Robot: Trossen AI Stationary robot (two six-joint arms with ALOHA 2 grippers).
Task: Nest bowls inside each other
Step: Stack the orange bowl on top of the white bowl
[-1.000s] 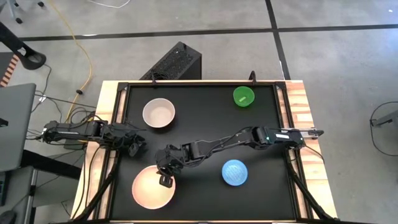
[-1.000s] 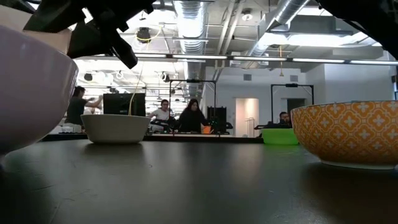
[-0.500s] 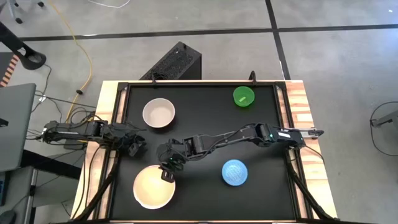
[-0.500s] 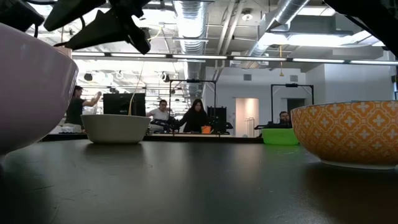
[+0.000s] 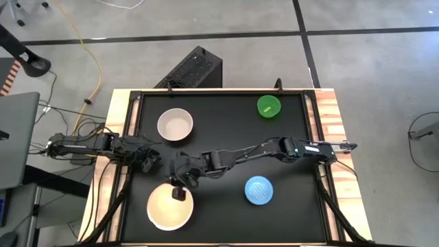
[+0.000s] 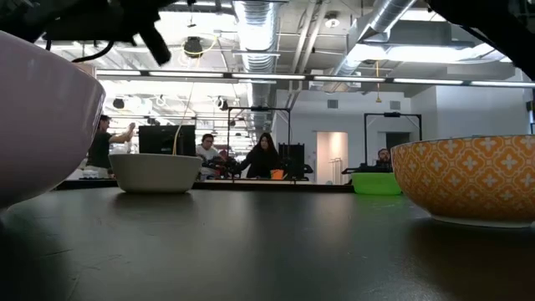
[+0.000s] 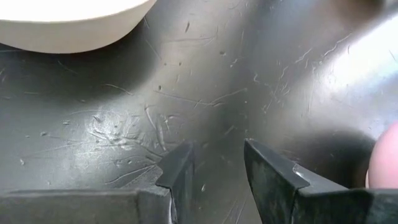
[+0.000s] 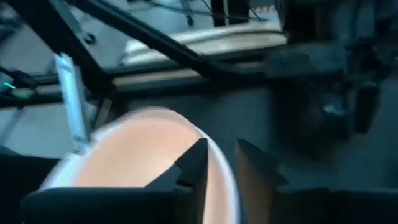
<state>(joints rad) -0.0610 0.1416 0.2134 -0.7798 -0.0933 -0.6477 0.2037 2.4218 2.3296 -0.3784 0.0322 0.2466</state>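
A large bowl (image 5: 164, 211) with a pale rim and a pinkish-cream inside stands at the table's near left. It fills the left of the low view (image 6: 38, 117). My right gripper (image 5: 178, 193) hangs just above its far rim (image 8: 217, 165) with a small gap between the fingers, touching nothing. A white bowl (image 5: 175, 125) sits at the far left, a green bowl (image 5: 268, 106) at the far right. A blue bowl (image 5: 258, 190) stands at the near right, its outside orange-patterned (image 6: 464, 180). My left gripper (image 5: 149, 161) waits open at the left edge.
The black tabletop (image 5: 226, 137) has a raised frame around it. My right arm (image 5: 260, 151) stretches across the middle from the right edge. People and desks show in the room behind the table (image 6: 263, 159).
My right gripper has risen from the near-left bowl's rim and tipped closer to level. In the low view it has climbed clear of the bowl. The bowl rests on the table.
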